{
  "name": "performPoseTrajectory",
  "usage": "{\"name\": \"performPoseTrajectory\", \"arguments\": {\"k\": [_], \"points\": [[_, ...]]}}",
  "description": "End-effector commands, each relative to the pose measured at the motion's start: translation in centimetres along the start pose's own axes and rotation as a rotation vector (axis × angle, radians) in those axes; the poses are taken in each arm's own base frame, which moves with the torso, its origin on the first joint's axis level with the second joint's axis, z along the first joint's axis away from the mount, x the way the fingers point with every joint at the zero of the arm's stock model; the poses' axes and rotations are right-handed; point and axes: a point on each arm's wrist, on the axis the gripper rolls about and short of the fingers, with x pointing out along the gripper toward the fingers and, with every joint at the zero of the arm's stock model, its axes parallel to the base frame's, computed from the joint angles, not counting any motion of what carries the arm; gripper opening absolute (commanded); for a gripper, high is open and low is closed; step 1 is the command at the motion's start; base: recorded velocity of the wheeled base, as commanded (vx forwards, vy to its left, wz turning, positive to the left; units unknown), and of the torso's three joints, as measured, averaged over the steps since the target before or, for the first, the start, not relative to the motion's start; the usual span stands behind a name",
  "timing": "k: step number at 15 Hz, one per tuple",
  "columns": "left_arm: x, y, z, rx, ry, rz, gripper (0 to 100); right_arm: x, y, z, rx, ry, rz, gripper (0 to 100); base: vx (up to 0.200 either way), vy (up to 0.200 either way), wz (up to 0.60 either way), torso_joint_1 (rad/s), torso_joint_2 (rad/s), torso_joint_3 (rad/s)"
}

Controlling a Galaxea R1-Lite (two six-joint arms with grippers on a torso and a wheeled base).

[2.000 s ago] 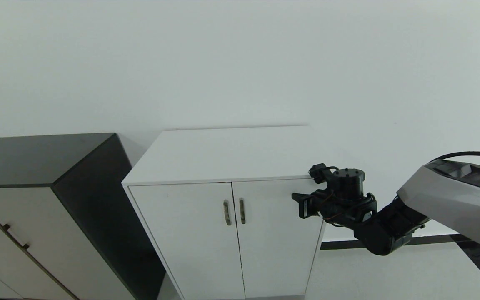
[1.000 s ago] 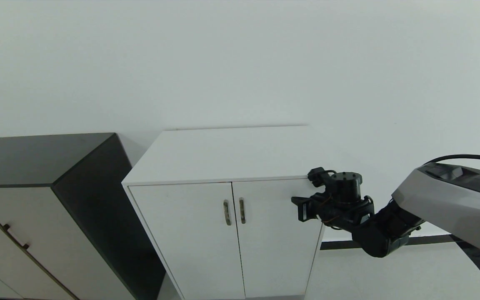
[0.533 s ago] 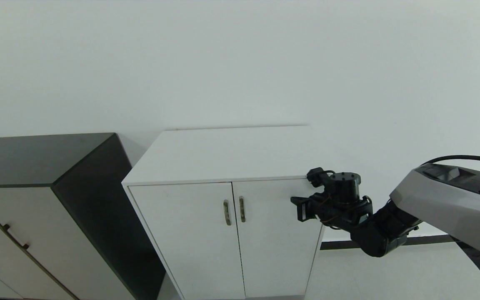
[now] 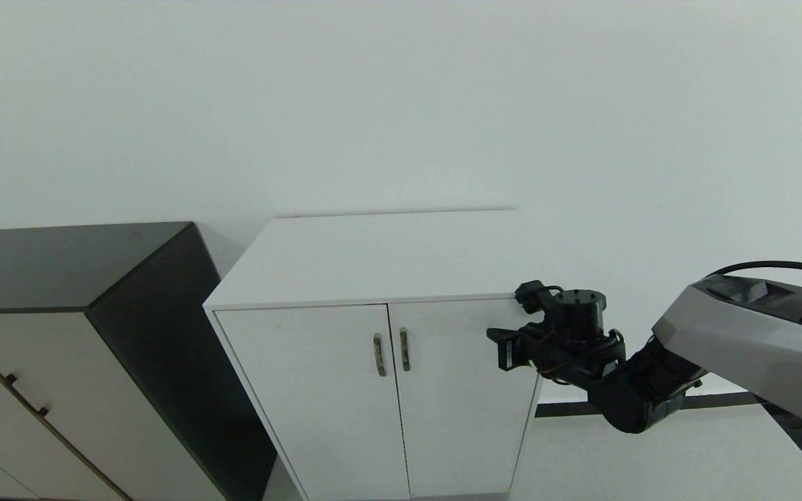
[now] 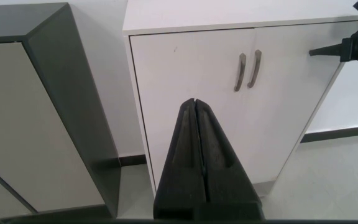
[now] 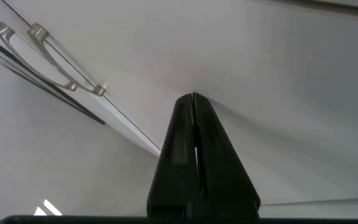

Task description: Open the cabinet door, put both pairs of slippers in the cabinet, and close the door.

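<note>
Right gripper [image 4: 502,350]: sunk a touch lower than two seconds back, parked before the hinge side of the right door [image 4: 457,410]; fingers pressed together, nothing held. Left gripper [image 5: 194,102]: likewise closed and empty, farther back from the white cabinet [image 4: 373,254], both doors shut. Handle [image 4: 404,351] of the right door: upright bar at the centre seam, left of the right gripper, which is the nearer tool; its fingers would need to part first.

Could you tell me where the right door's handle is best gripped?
Take the right handle at the middle of its upright bar, where it bows clear of the door, coming straight from the front with jaws spread sideways. The left handle sits close beside it, so the gap is probably tight. The right gripper is nearest, now shut.
</note>
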Motion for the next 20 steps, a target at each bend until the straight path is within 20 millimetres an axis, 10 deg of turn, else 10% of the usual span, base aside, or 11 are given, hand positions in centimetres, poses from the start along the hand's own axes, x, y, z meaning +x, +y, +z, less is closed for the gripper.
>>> {"name": "performPoseTrajectory", "arguments": {"k": [1, 13, 20], "points": [[0.0, 0.0, 0.0, 0.000, 0.000, 0.000, 0, -1.1, 0.3, 0.1, -0.002, -0.002, 0.002, 0, 0.000, 0.000, 0.00, 0.000, 0.00, 0.000], [0.0, 0.0, 0.0, -0.001, 0.000, 0.002, 0, -16.6, 0.9, -7.1, 0.006, 0.128, -0.202, 0, 0.000, 0.000, 0.00, 0.000, 0.00, 0.000], [0.0, 0.0, 0.0, -0.003, 0.000, 0.002, 0, -22.3, 0.7, -6.0, 0.034, 0.204, -0.342, 0, 0.000, 0.000, 0.00, 0.000, 0.00, 0.000]]}}
